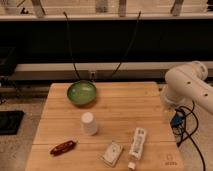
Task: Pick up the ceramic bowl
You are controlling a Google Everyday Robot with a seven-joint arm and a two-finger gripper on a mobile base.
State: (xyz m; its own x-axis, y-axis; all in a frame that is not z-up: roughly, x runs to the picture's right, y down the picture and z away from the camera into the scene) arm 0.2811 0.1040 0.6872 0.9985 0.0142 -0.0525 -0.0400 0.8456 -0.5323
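The ceramic bowl [82, 92] is round, shallow and glossy green, and it sits upright at the back left of the wooden table [125, 107]. Nothing touches it. My white arm [187, 85] is folded beside the table's right edge, far to the right of the bowl. The gripper [169, 107] hangs at the arm's lower end just off that right edge, open and holding nothing.
An upturned white cup [89, 123] stands mid-table in front of the bowl. Near the front edge lie a red-brown packet [63, 147], a small white packet [112, 153] and a white bottle [137, 143]. Two dark cables [70, 47] hang behind the table. Blue-tipped cables [177, 121] dangle at the right.
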